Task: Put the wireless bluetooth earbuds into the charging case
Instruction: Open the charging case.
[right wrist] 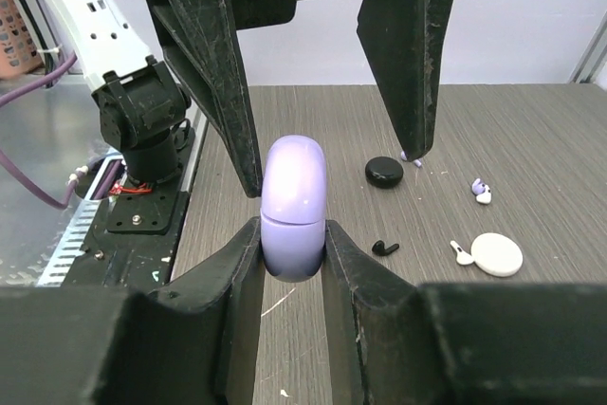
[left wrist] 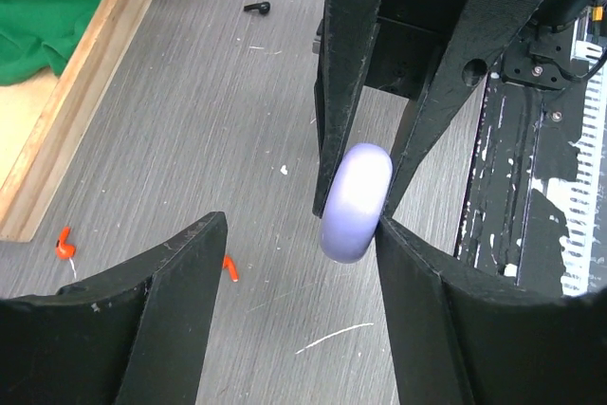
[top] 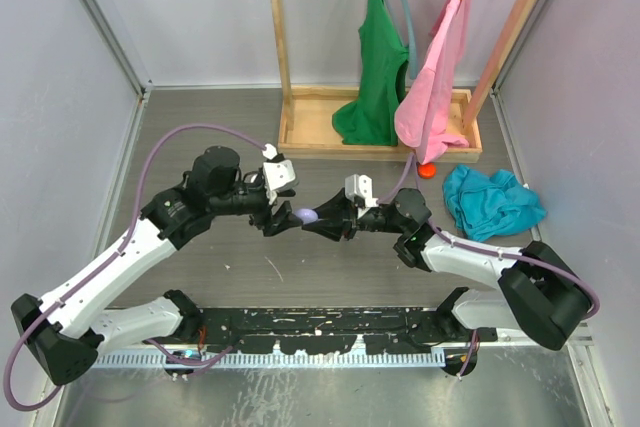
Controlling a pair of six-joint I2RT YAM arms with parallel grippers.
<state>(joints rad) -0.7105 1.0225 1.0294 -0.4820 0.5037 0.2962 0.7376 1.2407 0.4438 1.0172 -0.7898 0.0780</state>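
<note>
The lilac charging case [right wrist: 294,204], its lid closed, is pinched upright above the table by my right gripper [right wrist: 292,230], which is shut on its lower half. My left gripper [left wrist: 299,234] faces it with its jaws wide apart, and one of its fingertips [left wrist: 403,234] touches the case [left wrist: 357,201]. In the top view both grippers meet at the case [top: 304,215]. Earbuds lie loose on the table: a black one [right wrist: 384,248], a white one [right wrist: 462,252], a lilac-white one [right wrist: 482,190], another black one [left wrist: 257,8] and two red ones [left wrist: 64,244] [left wrist: 229,267].
A black disc [right wrist: 384,172] and a white disc [right wrist: 497,254] lie among the buds. At the back stands a wooden rack [top: 300,137] with a green top [top: 375,67] and a pink garment [top: 435,87]. A teal cloth [top: 490,202] lies at the right.
</note>
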